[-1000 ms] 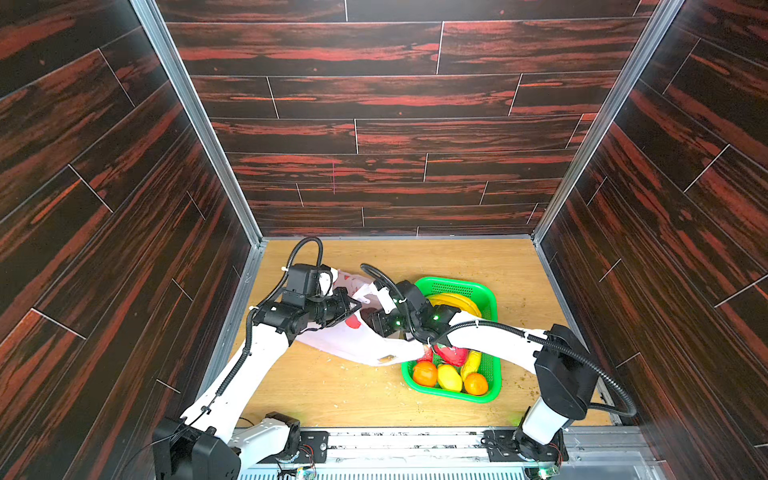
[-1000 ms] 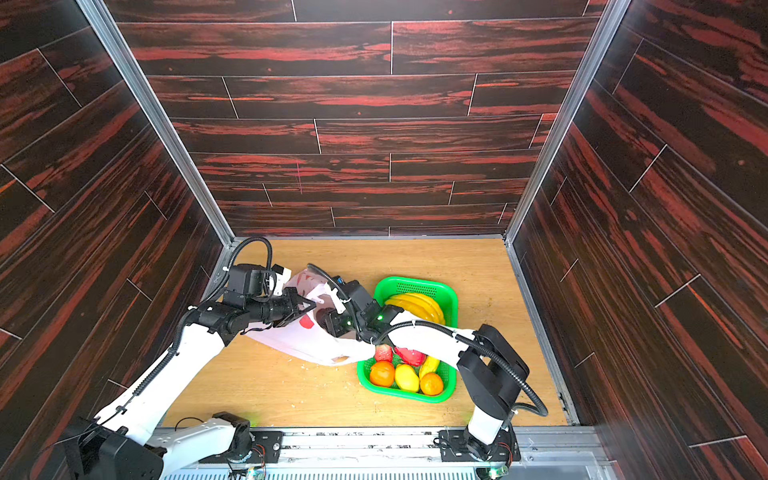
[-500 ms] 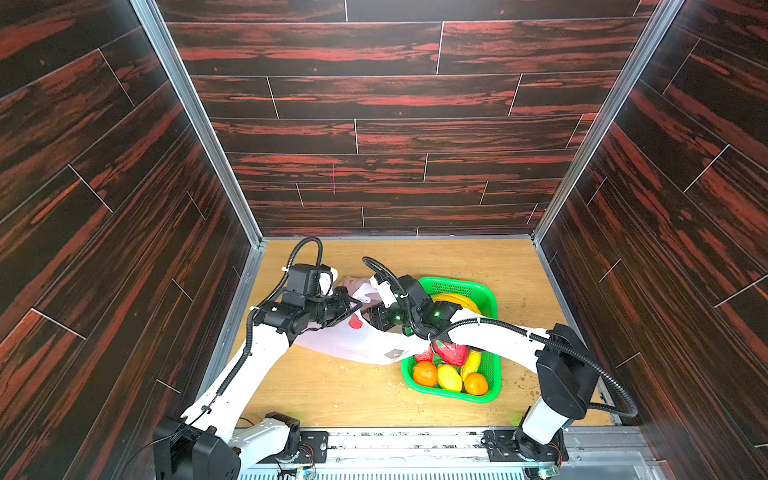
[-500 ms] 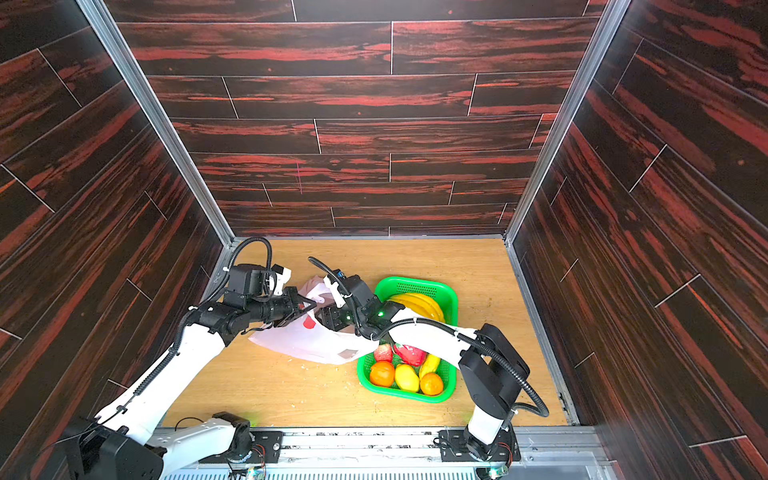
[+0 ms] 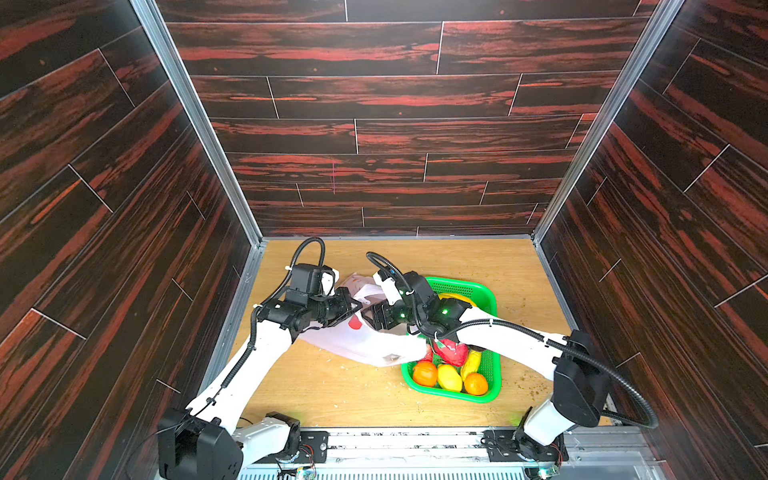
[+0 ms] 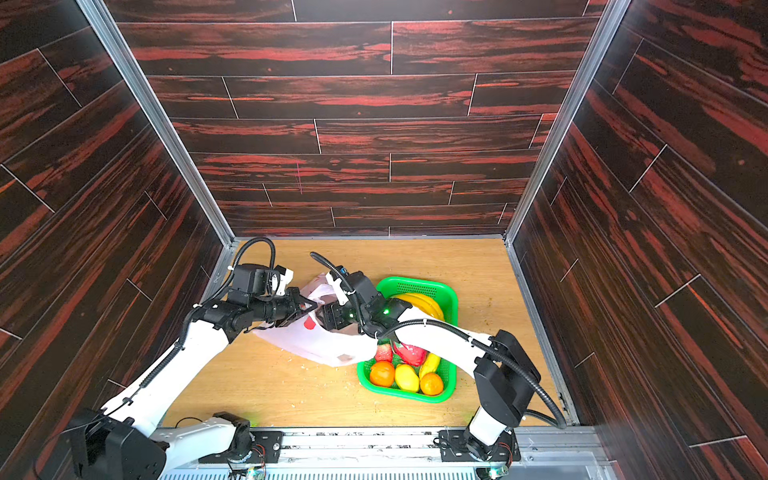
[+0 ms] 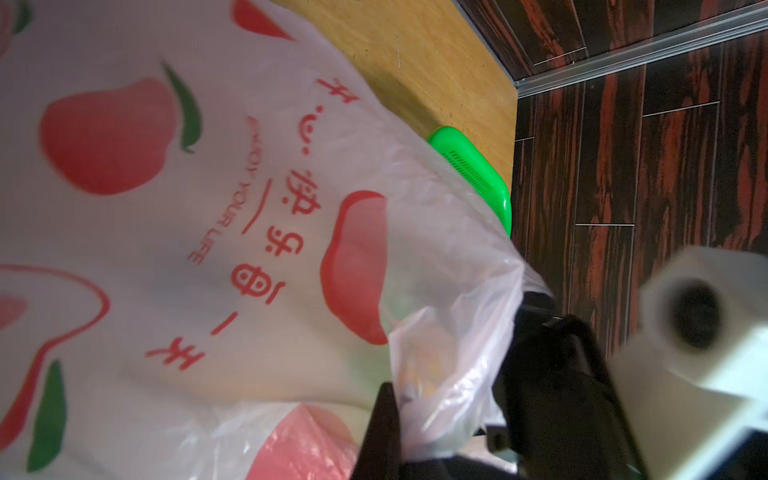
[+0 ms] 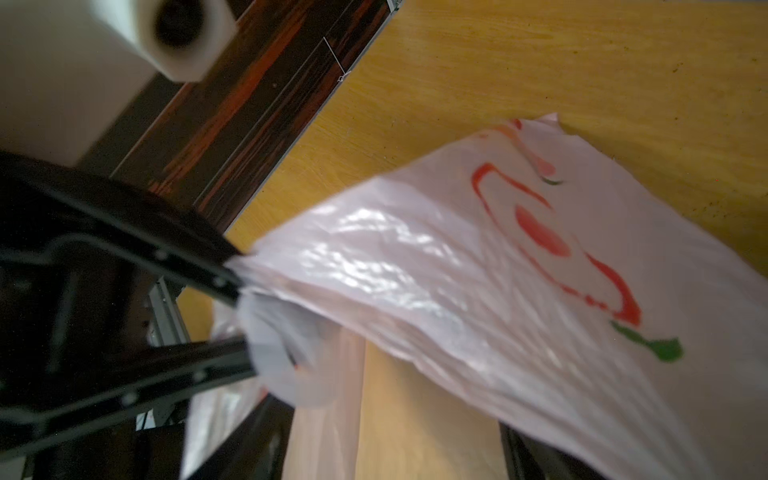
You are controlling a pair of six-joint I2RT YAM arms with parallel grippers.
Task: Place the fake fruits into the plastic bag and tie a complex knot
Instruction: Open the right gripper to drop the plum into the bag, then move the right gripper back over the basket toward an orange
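The plastic bag (image 5: 365,340) (image 6: 320,345), whitish-pink with red fruit prints, hangs from my left gripper left of the basket. My left gripper (image 5: 355,307) (image 6: 311,307) is shut on a bunched edge of the bag (image 7: 208,208) near its top. My right gripper (image 5: 368,316) (image 6: 322,318) faces it at close range. Its jaws stand wide apart in the right wrist view, with bag film (image 8: 478,270) draped past them and nothing pinched. The fake fruits (image 5: 449,374) (image 6: 405,376) lie in the green basket. No knot shows in any view.
The green perforated basket (image 5: 494,299) (image 6: 415,284) stands right of the bag, under my right forearm, with bananas at its far end. Dark panelled walls enclose the wooden table on three sides. Small crumbs lie scattered on the table.
My right gripper's jaws have spread apart and it has risen a little. The bag has sagged lower. The left gripper keeps its hold.
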